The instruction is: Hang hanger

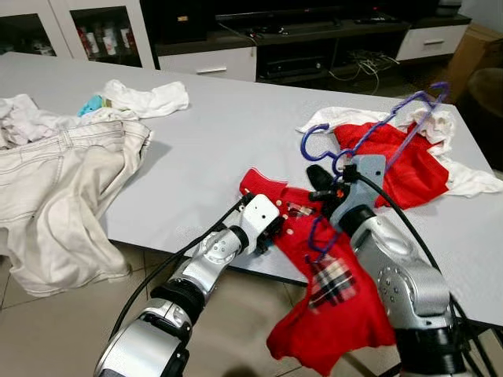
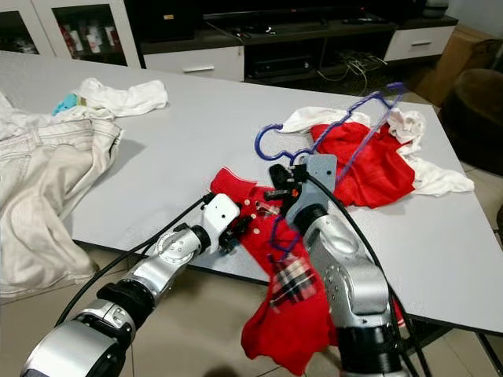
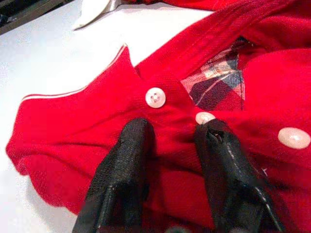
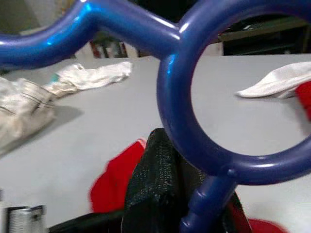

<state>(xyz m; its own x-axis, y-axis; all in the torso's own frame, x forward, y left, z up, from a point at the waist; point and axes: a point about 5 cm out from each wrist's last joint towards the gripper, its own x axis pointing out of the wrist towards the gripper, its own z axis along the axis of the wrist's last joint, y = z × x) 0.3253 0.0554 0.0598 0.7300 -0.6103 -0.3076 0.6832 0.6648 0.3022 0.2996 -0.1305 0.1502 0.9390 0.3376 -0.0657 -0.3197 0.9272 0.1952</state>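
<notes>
hanger (image 1: 369, 129) apparently clamped in raised right gripper (image 1: 321, 184); left gripper (image 3: 170, 160) open over red shirt (image 1: 330, 306).

Home living room, grey table (image 1: 236, 133) strewn with laundry, dark TV cabinet (image 1: 314, 39), glass-door cupboard (image 1: 102, 31), tiled floor (image 1: 71, 322)

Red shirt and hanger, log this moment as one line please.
right gripper: shut on blue hanger near its hook | left gripper: fingers apart over red shirt placket by buttons | shirt hangs off table edge
</notes>
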